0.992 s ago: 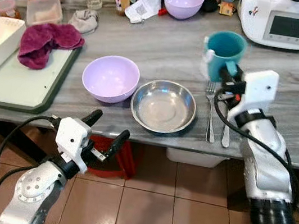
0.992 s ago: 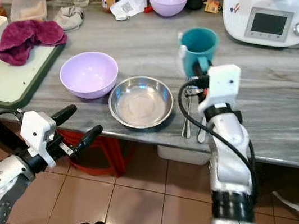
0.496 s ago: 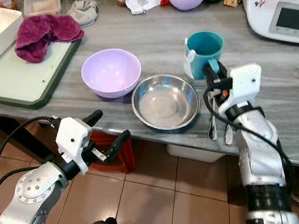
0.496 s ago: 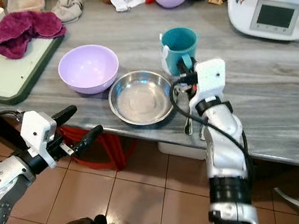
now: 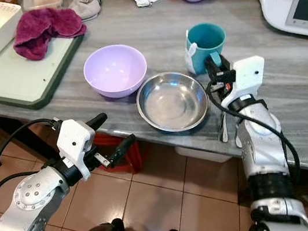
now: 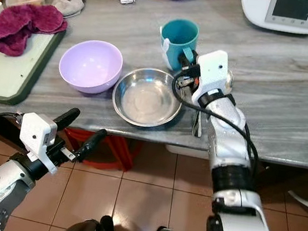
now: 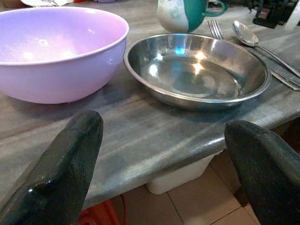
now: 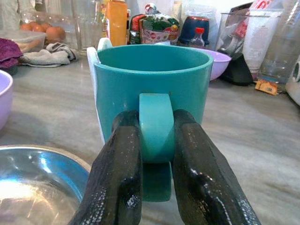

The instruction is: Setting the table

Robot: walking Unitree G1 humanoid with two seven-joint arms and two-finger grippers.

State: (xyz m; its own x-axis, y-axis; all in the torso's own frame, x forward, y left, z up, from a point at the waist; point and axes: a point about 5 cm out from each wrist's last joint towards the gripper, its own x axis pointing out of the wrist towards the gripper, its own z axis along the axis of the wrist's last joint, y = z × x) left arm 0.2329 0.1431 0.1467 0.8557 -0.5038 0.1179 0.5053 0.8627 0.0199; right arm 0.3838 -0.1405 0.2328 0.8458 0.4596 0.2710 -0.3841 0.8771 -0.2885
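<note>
Well back from the counter's (image 5: 154, 39) front edge, my right gripper (image 8: 157, 140) pinches the teal mug's (image 5: 205, 41) handle, steering it beside the steel bowl (image 5: 172, 101). At that edge my left gripper (image 5: 106, 137) hovers spread and idle.

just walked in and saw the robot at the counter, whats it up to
It is setting the table. The right gripper has its jaws shut on the handle of the teal mug, which is just behind the steel bowl on the grey counter. A lilac bowl sits beside the steel one, and a fork and spoon lie on the other side of it. The left gripper hovers open at the counter edge, holding nothing.
</note>
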